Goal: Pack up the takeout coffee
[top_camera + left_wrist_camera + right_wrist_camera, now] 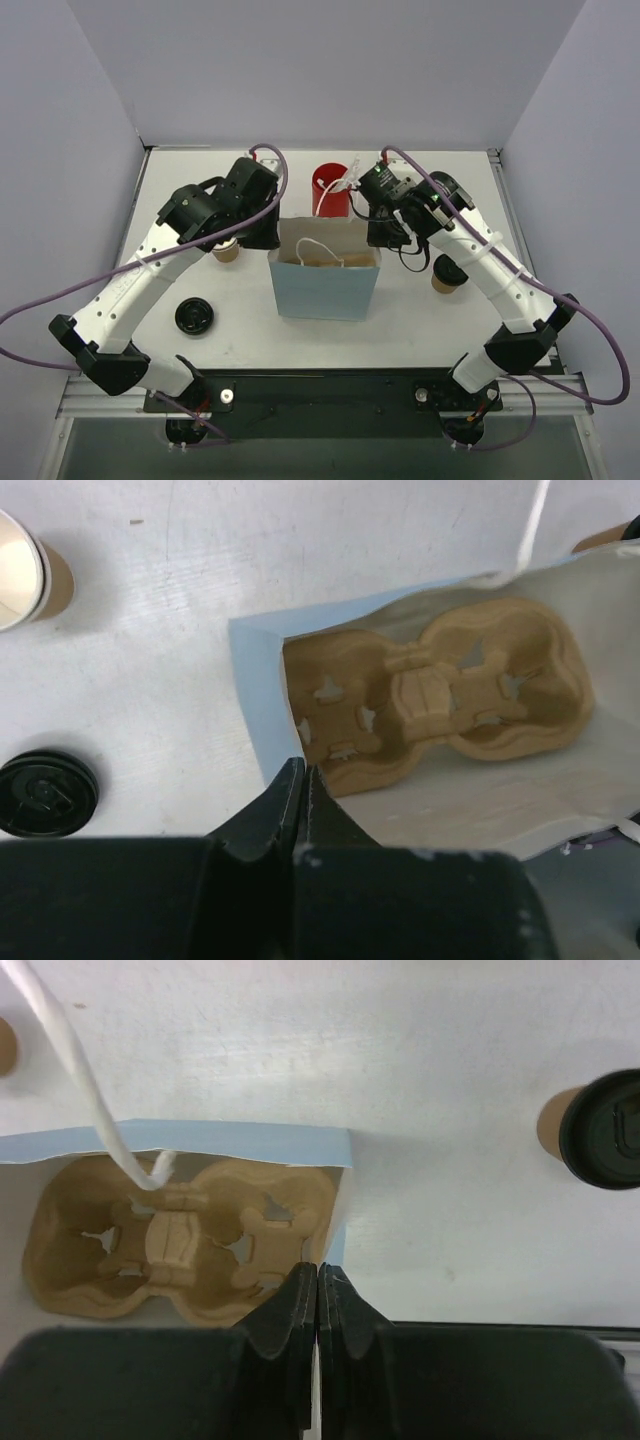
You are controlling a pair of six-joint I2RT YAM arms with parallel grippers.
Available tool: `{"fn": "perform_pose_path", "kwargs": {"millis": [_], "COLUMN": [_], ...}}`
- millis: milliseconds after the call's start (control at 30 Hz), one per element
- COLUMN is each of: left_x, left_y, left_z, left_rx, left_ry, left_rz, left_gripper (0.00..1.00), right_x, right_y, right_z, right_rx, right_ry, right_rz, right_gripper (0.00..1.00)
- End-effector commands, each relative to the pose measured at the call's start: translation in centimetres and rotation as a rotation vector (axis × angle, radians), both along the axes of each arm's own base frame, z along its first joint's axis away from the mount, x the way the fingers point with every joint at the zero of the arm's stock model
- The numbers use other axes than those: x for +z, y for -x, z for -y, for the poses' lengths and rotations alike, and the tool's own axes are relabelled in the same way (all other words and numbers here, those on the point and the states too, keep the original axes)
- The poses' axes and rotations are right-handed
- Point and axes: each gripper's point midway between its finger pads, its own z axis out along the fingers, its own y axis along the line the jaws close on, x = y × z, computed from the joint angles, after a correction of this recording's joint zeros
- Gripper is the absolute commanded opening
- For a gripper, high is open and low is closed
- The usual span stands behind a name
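Note:
The takeout coffee (447,275), a small brown cup with a black lid, stands on the table right of the light blue paper bag (325,288); in the right wrist view the takeout coffee (600,1128) sits at the far right. The bag stands open, with a brown pulp cup carrier (440,690) lying at its bottom. My left gripper (303,772) is shut on the bag's left rim. My right gripper (318,1272) is shut on the right rim, a pale sliver of the wall showing between its jaws. Both cup wells of the carrier (180,1230) hold nothing.
A lidless paper cup (227,250) stands left of the bag, under my left arm. A loose black lid (193,317) lies near the front left. A red cup (330,190) with white stirrers stands behind the bag. White bag handles (90,1090) hang over the opening.

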Motion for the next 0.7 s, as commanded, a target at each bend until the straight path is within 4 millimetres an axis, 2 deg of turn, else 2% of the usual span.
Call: {"fn": "perform_pose_path", "kwargs": {"millis": [0, 33, 67, 133, 167, 233, 267, 333, 367, 433, 533, 567, 600, 667], "left_x": [2.8, 0.4, -0.9, -1.7, -1.2, -0.1, 2.0, 3.1, 5.0, 5.3, 4.0, 3.5, 2.2, 1.3], "left_y": [-1.3, -1.3, -1.1, -1.1, -1.2, -1.9, -2.4, -2.9, -3.1, -2.9, -2.4, -2.4, -1.9, -1.9], "left_z": [-0.6, -0.9, -0.9, -0.8, -0.7, -0.8, -0.7, -0.8, -0.7, -0.9, -1.0, -0.8, -1.0, -0.9], "left_rx": [0.044, 0.045, 0.04, 0.039, 0.042, 0.055, 0.059, 0.06, 0.059, 0.059, 0.061, 0.059, 0.058, 0.056], "left_ry": [0.02, 0.012, 0.015, 0.033, 0.045, 0.052, 0.08, 0.065, 0.092, 0.087, 0.081, 0.09, 0.072, 0.074], "left_rz": [0.089, 0.048, 0.014, -0.013, -0.003, 0.022, 0.064, 0.069, 0.105, 0.099, 0.07, 0.065, 0.037, 0.028], "left_gripper": [0.0, 0.0, 0.0, 0.0, 0.0, 0.0, 0.0, 0.0, 0.0, 0.0, 0.0, 0.0, 0.0, 0.0], "right_x": [2.6, 0.8, 0.0, -1.4, -1.9, -1.5, -0.3, 1.5, 3.1, 4.0, 3.8, 3.3, 2.1, 1.3], "right_y": [-0.4, -0.1, -0.3, -0.4, -0.4, -0.9, -1.3, -1.7, -1.9, -1.8, -1.4, -1.4, -1.1, -1.2], "right_z": [0.1, 0.3, 0.1, 0.2, 0.4, 0.3, 0.0, -0.2, -0.5, -0.4, -0.4, -0.3, -0.2, 0.0], "right_rx": [-0.018, -0.02, -0.021, -0.02, -0.015, -0.018, -0.012, -0.015, -0.018, -0.025, -0.038, -0.041, -0.044, -0.048], "right_ry": [-0.023, 0.011, 0.009, 0.025, 0.046, 0.041, 0.017, -0.014, -0.046, -0.063, -0.079, -0.074, -0.053, -0.042], "right_rz": [0.046, 0.011, 0.012, -0.017, -0.024, -0.013, 0.013, 0.049, 0.081, 0.091, 0.088, 0.08, 0.054, 0.051], "right_gripper": [0.0, 0.0, 0.0, 0.0, 0.0, 0.0, 0.0, 0.0, 0.0, 0.0, 0.0, 0.0, 0.0, 0.0]}}
